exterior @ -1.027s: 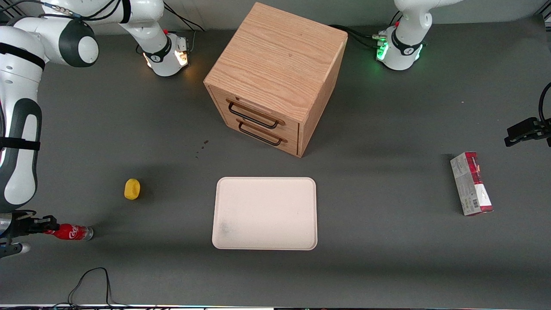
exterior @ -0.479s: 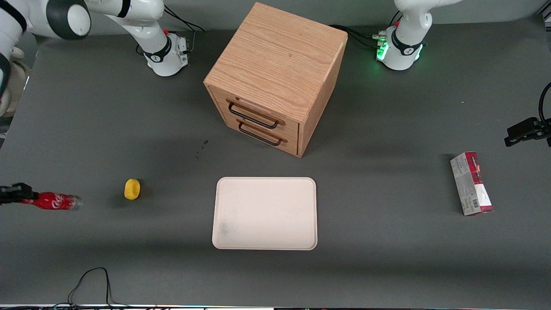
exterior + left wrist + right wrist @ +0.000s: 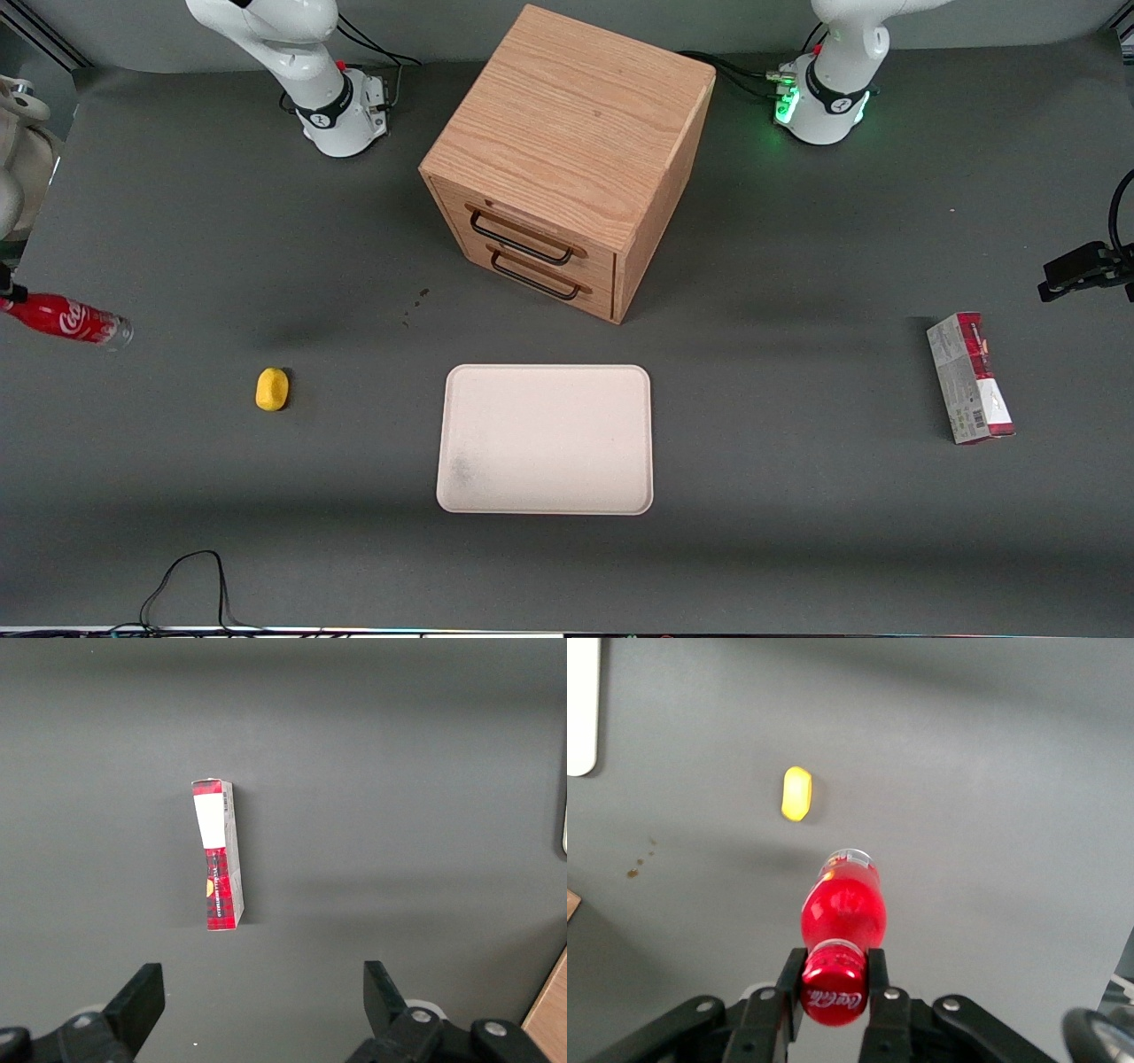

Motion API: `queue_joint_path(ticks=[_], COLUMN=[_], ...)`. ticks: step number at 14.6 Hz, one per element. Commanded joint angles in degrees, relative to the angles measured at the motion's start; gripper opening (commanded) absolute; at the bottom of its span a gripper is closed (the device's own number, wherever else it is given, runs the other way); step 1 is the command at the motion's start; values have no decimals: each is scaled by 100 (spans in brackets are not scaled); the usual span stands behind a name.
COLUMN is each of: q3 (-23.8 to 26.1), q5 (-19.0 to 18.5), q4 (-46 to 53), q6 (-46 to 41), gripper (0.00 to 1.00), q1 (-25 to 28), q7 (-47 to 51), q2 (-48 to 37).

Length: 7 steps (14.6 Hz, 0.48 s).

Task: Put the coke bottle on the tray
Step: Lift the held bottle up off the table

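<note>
The coke bottle (image 3: 66,319) is a slim red bottle held upright in the air, well above the table at the working arm's end. My gripper (image 3: 5,297) is shut on its red cap, at the frame's edge. In the right wrist view the fingers (image 3: 791,979) clamp the bottle (image 3: 843,908) on both sides of the cap, and its clear base points down at the table. The cream tray (image 3: 545,439) lies flat on the table near the front camera, in front of the drawer cabinet. A strip of the tray (image 3: 581,700) shows in the right wrist view.
A small yellow object (image 3: 272,389) lies on the table between the bottle and the tray, also in the right wrist view (image 3: 796,794). A wooden drawer cabinet (image 3: 567,159) stands farther from the camera than the tray. A red-and-grey carton (image 3: 969,377) lies toward the parked arm's end.
My gripper has lifted the coke bottle off the table and carried it upward and away from the front camera. The arm has risen mostly out of the front view.
</note>
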Motion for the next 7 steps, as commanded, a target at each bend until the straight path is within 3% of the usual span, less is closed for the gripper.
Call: queue_joint_path(ticks=[1,7], q3=[20,713], q5=[-83,-91], q4=[-584,442], q6=[155,-73], gripper=[0,0], q1=[74,618], q7=[341,2272], q2=[-515,493])
